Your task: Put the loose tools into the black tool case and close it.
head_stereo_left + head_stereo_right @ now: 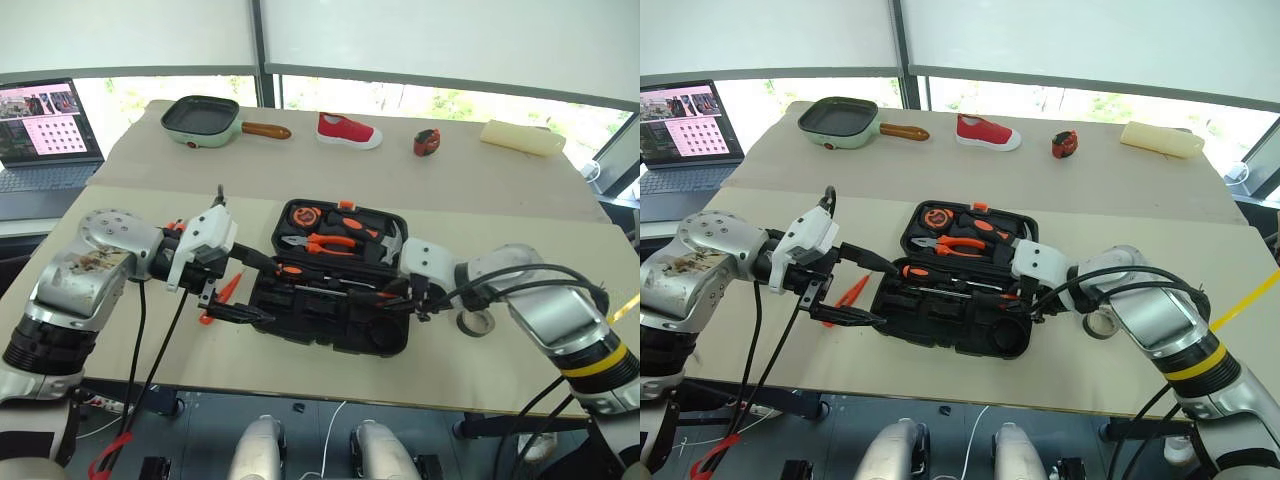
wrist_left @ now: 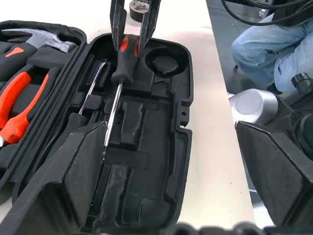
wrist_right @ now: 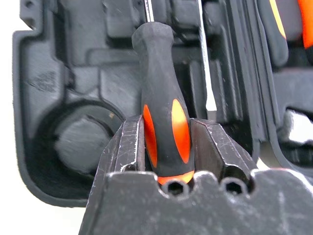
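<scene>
Now black-orange screwdriver clamped in right gripper, over black tool case.

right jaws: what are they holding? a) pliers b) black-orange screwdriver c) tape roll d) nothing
b: the right gripper is shut on the black-orange screwdriver by its handle, over the open case.

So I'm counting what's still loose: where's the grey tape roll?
The grey tape roll lies on the table, on the robot's right, just beside the black tool case and behind the right arm.
</scene>
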